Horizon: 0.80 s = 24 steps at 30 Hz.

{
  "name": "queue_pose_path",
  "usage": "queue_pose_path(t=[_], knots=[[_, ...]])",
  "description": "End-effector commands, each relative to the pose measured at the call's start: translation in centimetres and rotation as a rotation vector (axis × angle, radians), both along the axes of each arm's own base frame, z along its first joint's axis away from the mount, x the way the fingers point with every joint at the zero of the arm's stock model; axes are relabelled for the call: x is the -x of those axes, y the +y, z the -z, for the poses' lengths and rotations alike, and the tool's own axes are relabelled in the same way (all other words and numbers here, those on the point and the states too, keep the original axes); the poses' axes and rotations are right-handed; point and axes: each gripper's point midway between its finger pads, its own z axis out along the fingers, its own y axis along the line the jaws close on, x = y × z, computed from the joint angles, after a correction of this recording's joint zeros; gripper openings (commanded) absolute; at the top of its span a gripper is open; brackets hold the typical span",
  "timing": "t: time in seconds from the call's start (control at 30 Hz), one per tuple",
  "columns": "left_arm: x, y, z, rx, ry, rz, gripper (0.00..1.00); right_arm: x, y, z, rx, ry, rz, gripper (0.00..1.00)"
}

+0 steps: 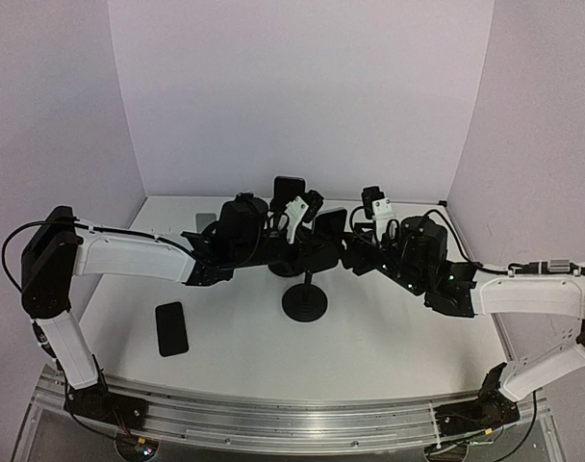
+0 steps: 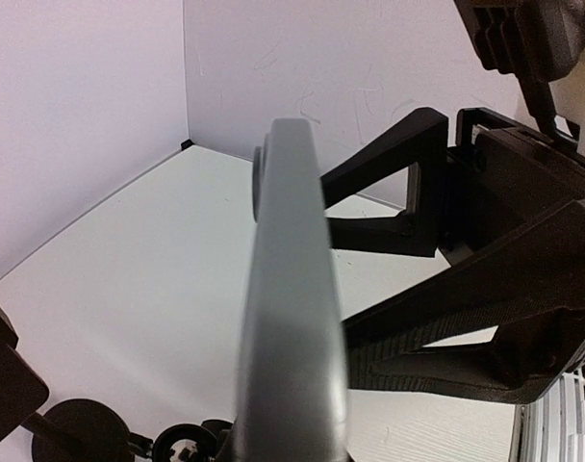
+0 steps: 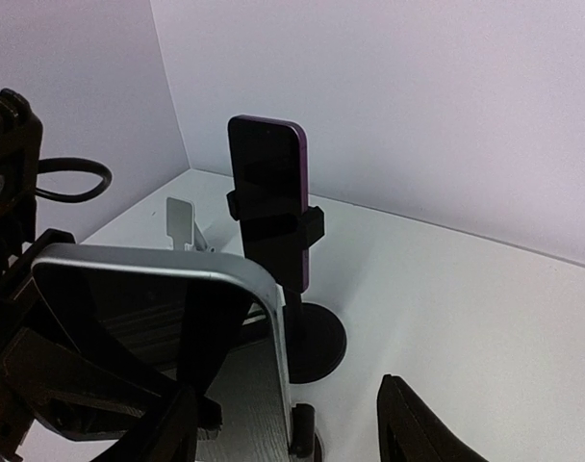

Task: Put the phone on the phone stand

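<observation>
A silver-edged phone with a dark screen [image 1: 331, 224] sits between my two grippers, in the clamp of a black phone stand with a round base [image 1: 304, 303]. My left gripper [image 1: 317, 252] is shut on the phone. In the left wrist view the phone's grey edge [image 2: 291, 318] fills the middle and hides my left gripper's fingers. My right gripper [image 1: 356, 254] is open, its fingers [image 3: 418, 428] either side of the phone's corner [image 3: 158, 308] and apart from it. The right gripper's black fingers [image 2: 446, 337] show beside the phone in the left wrist view.
A purple phone [image 3: 268, 192] stands clamped in a second black stand [image 3: 307, 337] at the back, also seen from above [image 1: 289, 188]. A small white stand [image 3: 182, 223] is behind it on the left. A black phone [image 1: 171, 328] lies flat at front left.
</observation>
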Motion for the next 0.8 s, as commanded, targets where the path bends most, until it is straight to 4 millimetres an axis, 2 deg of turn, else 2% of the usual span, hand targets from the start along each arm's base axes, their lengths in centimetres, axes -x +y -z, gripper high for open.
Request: queue_pose_path(t=[0.0, 0.17, 0.47, 0.7, 0.77], knots=[[3.9, 5.0, 18.1, -0.473, 0.234, 0.069, 0.00, 0.2, 0.7, -0.6, -0.046, 0.005, -0.040, 0.63], [3.7, 5.2, 18.6, -0.453, 0.200, 0.080, 0.00, 0.3, 0.6, -0.6, -0.049, 0.007, -0.043, 0.64], [2.3, 5.3, 19.3, -0.464, 0.221, 0.106, 0.00, 0.8, 0.7, -1.9, -0.061, -0.004, -0.071, 0.66], [2.2, 4.6, 17.7, -0.469, 0.196, 0.161, 0.00, 0.8, 1.1, -3.4, -0.059, -0.023, -0.090, 0.69], [2.0, 4.5, 17.0, -0.462, 0.203, 0.180, 0.03, 0.7, 1.2, -3.4, -0.053, -0.022, -0.089, 0.69]])
